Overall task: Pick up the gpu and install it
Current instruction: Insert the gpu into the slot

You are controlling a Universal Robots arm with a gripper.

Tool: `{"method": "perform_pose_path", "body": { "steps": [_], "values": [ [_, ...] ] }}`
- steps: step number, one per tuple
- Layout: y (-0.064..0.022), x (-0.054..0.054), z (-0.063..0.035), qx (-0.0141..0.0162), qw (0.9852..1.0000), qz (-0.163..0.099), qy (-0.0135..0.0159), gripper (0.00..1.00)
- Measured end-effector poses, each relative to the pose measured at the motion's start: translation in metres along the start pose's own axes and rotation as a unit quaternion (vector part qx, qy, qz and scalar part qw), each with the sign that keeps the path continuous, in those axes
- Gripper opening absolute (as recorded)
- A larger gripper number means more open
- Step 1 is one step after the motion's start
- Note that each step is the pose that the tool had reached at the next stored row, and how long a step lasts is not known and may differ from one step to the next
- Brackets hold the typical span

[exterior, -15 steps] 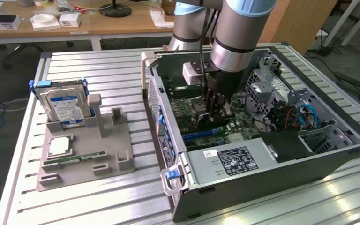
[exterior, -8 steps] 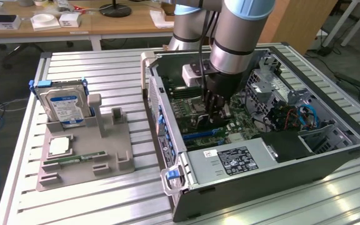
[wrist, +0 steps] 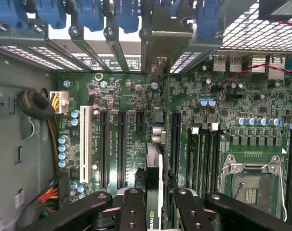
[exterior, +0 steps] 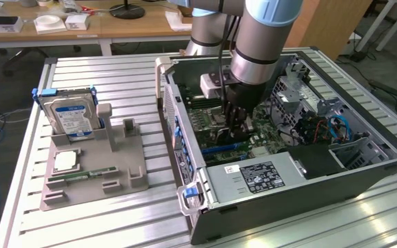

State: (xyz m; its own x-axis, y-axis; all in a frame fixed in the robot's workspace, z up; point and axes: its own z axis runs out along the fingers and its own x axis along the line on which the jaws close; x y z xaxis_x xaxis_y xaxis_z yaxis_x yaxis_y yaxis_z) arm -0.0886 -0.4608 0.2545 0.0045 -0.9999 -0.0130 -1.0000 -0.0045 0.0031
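Observation:
Inside the open computer case, my gripper is low over the green motherboard. Its black fingers are shut on the gpu, which appears edge-on as a thin dark card running between them. The card's silver bracket end reaches the rear slot openings under the blue clips. It stands along an expansion slot, between the long black slots and the RAM slots. How deep it sits in the slot I cannot tell. In the exterior view the gpu is mostly hidden behind the gripper.
On the grey holder at the exterior view's left stand a blue-labelled hard drive, a CPU and a green RAM stick. The power supply fills the case's near corner. The CPU socket and a cable bundle flank the card.

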Motion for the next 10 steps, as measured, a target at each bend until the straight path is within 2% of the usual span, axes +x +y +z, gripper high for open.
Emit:
{"method": "perform_pose_path", "body": {
  "steps": [10],
  "values": [
    [0.0019, 0.0001, 0.0043, 0.0000, 1.0000, 0.000, 0.0001, 0.27]
  ]
}}
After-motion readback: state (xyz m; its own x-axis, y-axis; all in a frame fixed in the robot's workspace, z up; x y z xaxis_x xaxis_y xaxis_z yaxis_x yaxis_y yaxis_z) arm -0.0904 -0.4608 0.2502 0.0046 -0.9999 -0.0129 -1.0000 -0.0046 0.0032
